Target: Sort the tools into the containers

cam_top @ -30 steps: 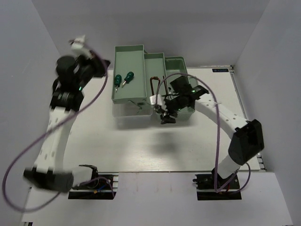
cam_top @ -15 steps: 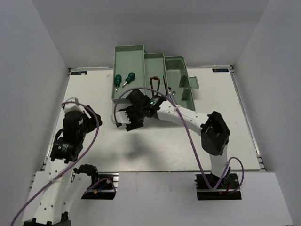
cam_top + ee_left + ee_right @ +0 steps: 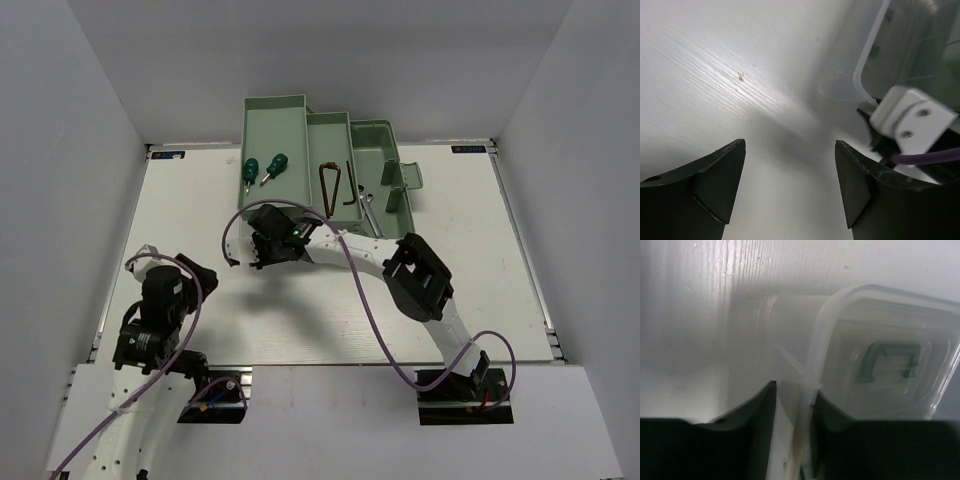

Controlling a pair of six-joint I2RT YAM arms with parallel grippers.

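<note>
The mint-green toolbox stands at the back of the table, its left tray [image 3: 272, 120] holding two green-handled screwdrivers [image 3: 262, 165]. Reddish-brown hex keys [image 3: 332, 183] lie in the middle tray. A silver wrench [image 3: 368, 209] lies where the middle and right trays meet. My right gripper [image 3: 258, 254] [image 3: 792, 390] is at the box's front left corner, shut on the rim of the translucent lid [image 3: 812, 365], whose green handle [image 3: 888, 361] shows through. My left gripper [image 3: 196, 274] [image 3: 790, 145] hovers open over bare table left of the lid [image 3: 867, 70], holding nothing.
The box's right tray [image 3: 378, 140] carries a folding handle [image 3: 405, 180]. The right arm's white bracket [image 3: 912, 117] and purple cable [image 3: 927, 157] sit close to my left fingers. White walls enclose the table on three sides.
The left arm pulled back from the far left toward its base and its gripper opened. The right arm swung left across the box front and its jaws closed on the lid's rim.
</note>
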